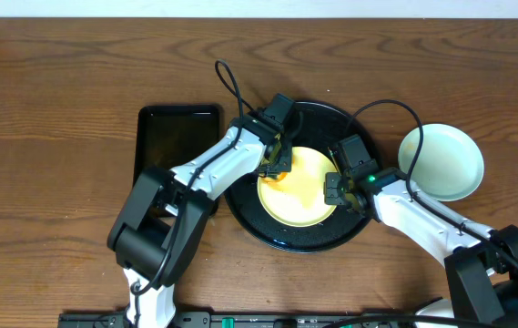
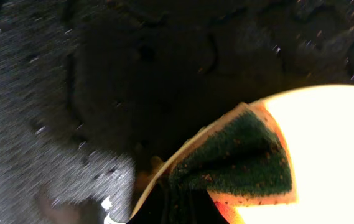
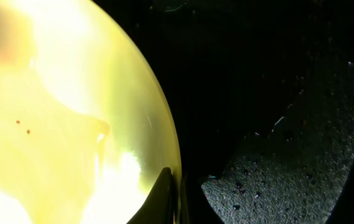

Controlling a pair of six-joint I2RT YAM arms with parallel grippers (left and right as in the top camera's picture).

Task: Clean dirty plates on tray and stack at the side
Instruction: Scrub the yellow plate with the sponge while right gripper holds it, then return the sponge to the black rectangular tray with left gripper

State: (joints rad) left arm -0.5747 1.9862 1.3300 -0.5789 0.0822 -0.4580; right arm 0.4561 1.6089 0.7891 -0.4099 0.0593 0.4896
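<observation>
Table (image 1: 58, 109): open wood at left and top of frame.
Tray (image 1: 309, 123): centre; its raised rim hems in both arms.
Mint plates (image 1: 445, 164): off the tray at right, likely finished.
Yellow plate (image 1: 302, 196): on the tray, specks left; stacking is pending.
Right gripper (image 1: 334, 189): closed on the yellow plate's right rim.
Left gripper (image 1: 279, 164): closed on the sponge (image 1: 277, 173), at the plate's upper left.

Table (image 1: 58, 109): brown wood, matt, visible grain.
Tray (image 1: 309, 239): glossy black.
Yellow plate (image 1: 299, 196): smooth, shiny.
Sponge (image 2: 245, 162): rough dark-green scouring face, orange foam.
</observation>
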